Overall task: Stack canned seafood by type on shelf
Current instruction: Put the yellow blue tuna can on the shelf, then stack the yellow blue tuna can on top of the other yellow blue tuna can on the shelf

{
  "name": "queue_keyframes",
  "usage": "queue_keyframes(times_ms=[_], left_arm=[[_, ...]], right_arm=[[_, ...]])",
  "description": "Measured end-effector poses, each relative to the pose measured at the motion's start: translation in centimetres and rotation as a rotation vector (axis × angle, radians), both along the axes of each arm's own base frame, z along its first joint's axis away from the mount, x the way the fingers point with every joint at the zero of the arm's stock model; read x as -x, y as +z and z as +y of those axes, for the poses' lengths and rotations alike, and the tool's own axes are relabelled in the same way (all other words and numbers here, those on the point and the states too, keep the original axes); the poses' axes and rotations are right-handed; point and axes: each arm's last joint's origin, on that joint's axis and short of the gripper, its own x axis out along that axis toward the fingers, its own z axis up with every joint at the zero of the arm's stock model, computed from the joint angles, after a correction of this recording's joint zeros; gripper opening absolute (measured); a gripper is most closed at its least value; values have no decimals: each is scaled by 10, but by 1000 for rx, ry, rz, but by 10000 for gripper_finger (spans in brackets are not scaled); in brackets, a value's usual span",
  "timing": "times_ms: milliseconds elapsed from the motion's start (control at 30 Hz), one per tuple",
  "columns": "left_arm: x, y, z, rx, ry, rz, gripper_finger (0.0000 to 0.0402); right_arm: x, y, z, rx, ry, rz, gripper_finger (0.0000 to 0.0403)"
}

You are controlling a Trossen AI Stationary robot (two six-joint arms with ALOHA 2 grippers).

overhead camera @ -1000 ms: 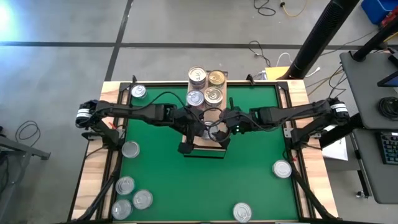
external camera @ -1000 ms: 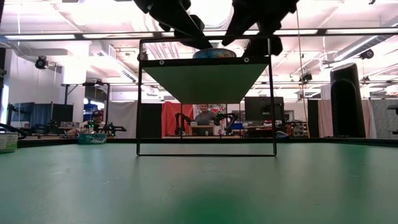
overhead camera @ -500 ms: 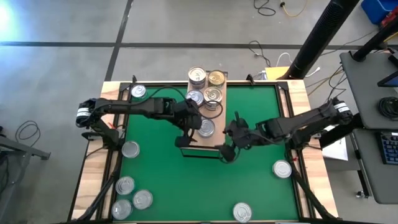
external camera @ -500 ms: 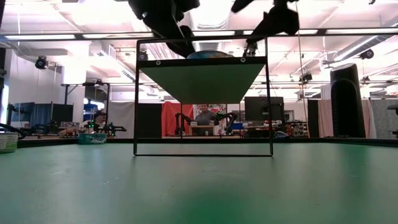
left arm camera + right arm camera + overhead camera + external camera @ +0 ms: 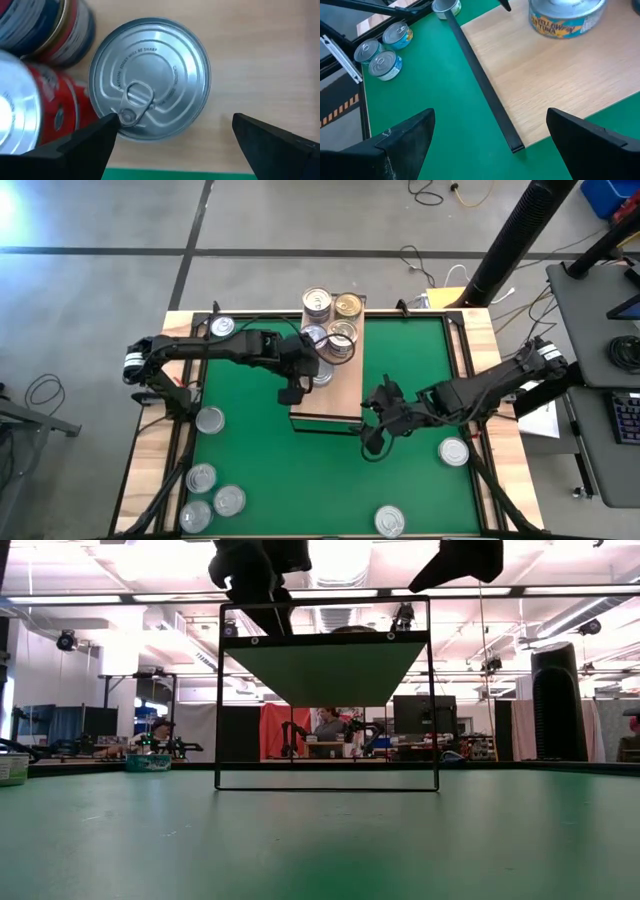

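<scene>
The shelf (image 5: 340,395) is a light-wood board with a dark rim, raised on thin legs (image 5: 218,700). Several cans (image 5: 331,320) stand at its far end. A silver-topped can (image 5: 150,80) stands on its base on the board, next to red-labelled cans (image 5: 35,110). My left gripper (image 5: 293,392) hangs open over the shelf's left edge, its fingers (image 5: 85,145) above and to either side of that can. My right gripper (image 5: 372,442) is open above the green mat, off the shelf's near right corner (image 5: 516,146). A tuna can (image 5: 565,17) shows ahead of it.
Loose cans lie on the mat and table frame: one at far left (image 5: 222,328), one at left (image 5: 210,420), three at near left (image 5: 212,498), one at the near edge (image 5: 389,521), one at right (image 5: 454,451). Bare board lies at the shelf's near end.
Both open grippers have drawn away from over the shelf's middle. The left has gone toward the table's left and far edges and tipped further down. The right has swung toward the near right. The silver-topped can stays standing on the board.
</scene>
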Motion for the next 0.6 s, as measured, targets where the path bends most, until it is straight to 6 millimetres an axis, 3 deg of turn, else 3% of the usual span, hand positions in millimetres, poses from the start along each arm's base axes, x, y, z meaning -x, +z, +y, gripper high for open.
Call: queue_keyframes(times_ms=[367,600], left_arm=[[8,-1,2,-64,63,82,378],[8,15,-3,-39,81,52,378]], right_arm=[[4,0,12,19,28,-5,374],[8,0,20,39,41,-12,374]])
